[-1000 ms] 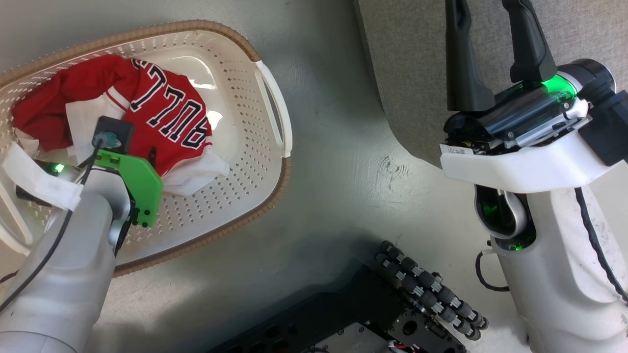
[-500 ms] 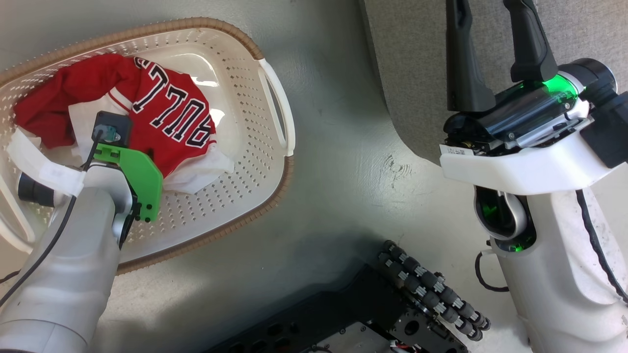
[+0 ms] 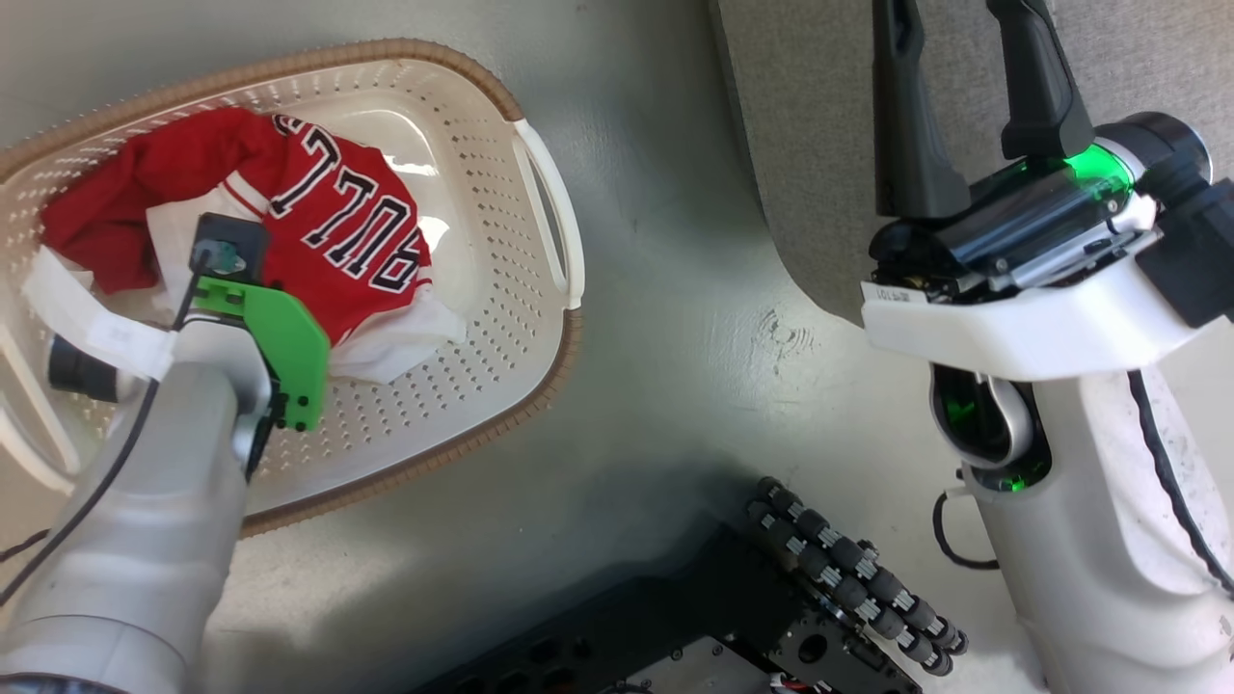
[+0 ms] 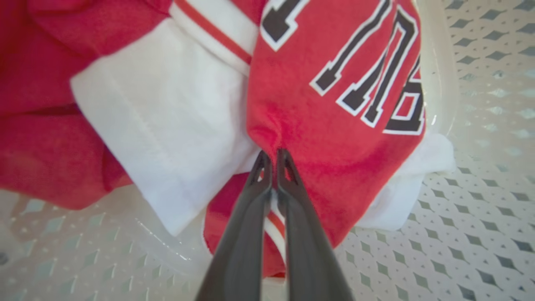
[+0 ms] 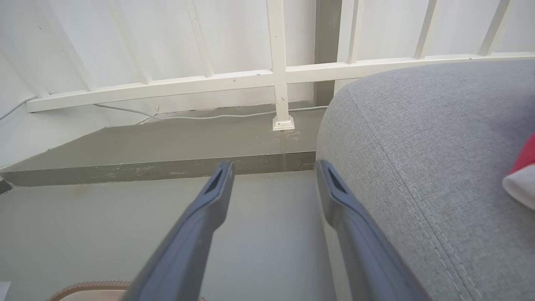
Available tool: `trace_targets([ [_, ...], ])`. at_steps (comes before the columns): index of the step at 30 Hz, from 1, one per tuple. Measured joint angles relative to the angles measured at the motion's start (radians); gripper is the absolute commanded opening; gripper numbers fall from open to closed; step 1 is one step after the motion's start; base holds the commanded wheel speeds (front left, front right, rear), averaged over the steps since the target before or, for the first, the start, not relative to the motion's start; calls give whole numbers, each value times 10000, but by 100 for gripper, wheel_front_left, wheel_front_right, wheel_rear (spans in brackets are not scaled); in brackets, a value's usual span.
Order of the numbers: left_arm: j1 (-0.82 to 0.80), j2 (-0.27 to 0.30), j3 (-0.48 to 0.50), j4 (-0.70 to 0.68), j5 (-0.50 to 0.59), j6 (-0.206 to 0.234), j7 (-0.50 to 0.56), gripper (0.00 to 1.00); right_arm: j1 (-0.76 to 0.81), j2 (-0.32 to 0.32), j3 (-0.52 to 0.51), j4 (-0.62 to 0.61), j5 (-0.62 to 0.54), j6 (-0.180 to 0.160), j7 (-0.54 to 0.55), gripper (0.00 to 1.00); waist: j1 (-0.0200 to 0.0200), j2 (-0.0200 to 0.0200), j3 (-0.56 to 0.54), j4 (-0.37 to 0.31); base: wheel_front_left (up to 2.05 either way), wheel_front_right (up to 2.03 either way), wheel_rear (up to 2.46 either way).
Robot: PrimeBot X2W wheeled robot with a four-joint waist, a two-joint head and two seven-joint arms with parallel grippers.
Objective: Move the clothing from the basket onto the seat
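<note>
One fold of clothing (image 4: 326, 125) sits clamped in the left gripper (image 4: 273, 156), down in the basket (image 3: 482, 289). Grasp looks made; next it likely needs lifting clear and carrying to the seat (image 3: 800, 145).

Clothing (image 3: 328, 226): red, white panels, white-outlined black lettering. Basket (image 3: 501, 318): cream, perforated, brown rim. Seat (image 5: 439, 138): grey.

Block letters "ULL", w/ part of a "B", on red clothing (image 3: 337, 231) – upside down in head view. White label (image 3: 892, 297) on right forearm (image 3: 1060, 333) – too small to read.
</note>
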Motion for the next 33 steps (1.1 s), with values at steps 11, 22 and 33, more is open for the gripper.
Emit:
trace_targets([
  [11, 27, -621, -439, 73, 94, -226, -777, 0, -61, -2, -79, 616, -474, 102, -10, 100, 0, 0, -731, 286, 0, 0, 0],
  [22, 482, -1009, -663, 8, 59, -403, -1866, 0, 311, -171, -293, 1480, -698, 188, -10, 100, 0, 0, -1982, 857, 0, 0, 0],
  [33, 928, -1197, -905, -504, -13, -577, -2905, 0, 1060, -466, -663, 2370, -715, 203, -10, 100, -1, 0, -3466, 1542, 0, 0, 0],
])
